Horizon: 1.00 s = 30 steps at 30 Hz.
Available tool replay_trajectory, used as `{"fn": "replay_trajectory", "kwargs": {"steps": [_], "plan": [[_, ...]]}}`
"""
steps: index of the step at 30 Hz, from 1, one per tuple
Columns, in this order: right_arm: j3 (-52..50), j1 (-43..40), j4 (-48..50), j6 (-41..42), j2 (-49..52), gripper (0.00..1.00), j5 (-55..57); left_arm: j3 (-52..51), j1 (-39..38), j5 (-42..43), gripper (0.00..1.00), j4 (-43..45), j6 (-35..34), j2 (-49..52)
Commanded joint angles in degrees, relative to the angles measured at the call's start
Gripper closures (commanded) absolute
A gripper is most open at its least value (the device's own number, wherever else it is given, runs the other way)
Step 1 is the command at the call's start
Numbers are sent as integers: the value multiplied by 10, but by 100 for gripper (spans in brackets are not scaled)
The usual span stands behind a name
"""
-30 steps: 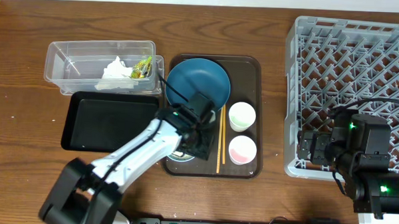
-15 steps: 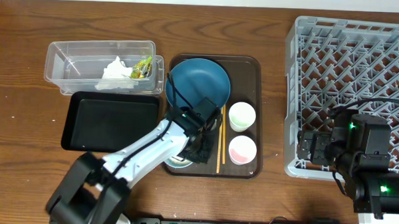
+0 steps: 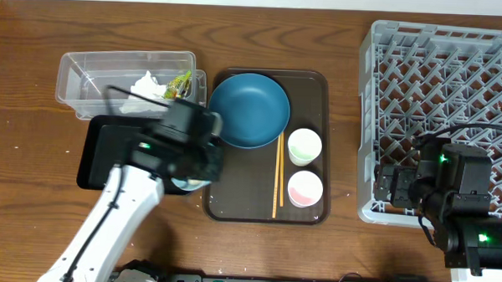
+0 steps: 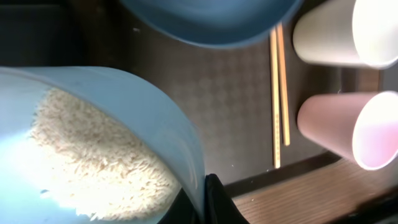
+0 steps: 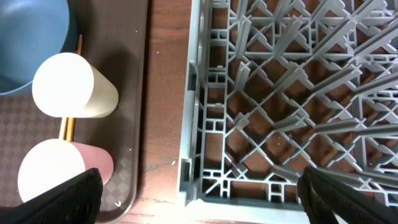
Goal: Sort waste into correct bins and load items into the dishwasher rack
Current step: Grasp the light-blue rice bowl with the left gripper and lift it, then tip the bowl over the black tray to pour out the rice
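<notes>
Emptying rice (image 4: 93,155) from the pale blue bowl (image 4: 124,99), rim pinched in the left claw (image 3: 190,168): next, probably carry fully over the black tray (image 3: 108,153), then tip slowly without spilling.

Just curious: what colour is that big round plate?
Dark blue; the round plate shows best overhead.

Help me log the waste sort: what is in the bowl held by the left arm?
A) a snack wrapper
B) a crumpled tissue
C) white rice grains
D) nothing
C: the left wrist view shows loose white rice grains heaped inside the pale blue bowl.
</notes>
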Motion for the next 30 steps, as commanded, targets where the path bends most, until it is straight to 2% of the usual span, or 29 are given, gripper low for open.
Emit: {"fn": "replay_trajectory", "kwargs": {"steps": [1,4,9,13,19,30], "plan": [[10,-3,-4,3,-3,1,0,9,96,122,94,-1,77,5],[10,-3,-4,3,-3,1,0,0,191,214,94,3,121,22],[10,-3,-4,3,-3,1,0,-8,325,425,94,3,207,79],[10,-3,-4,3,-3,1,0,-8,379,550,94,3,244,148],[10,-3,-7,3,-3,1,0,-8,414,714,94,4,243,244],[10,-3,-7,3,-3,1,0,-8,468,714,94,-34,210,281]]}}
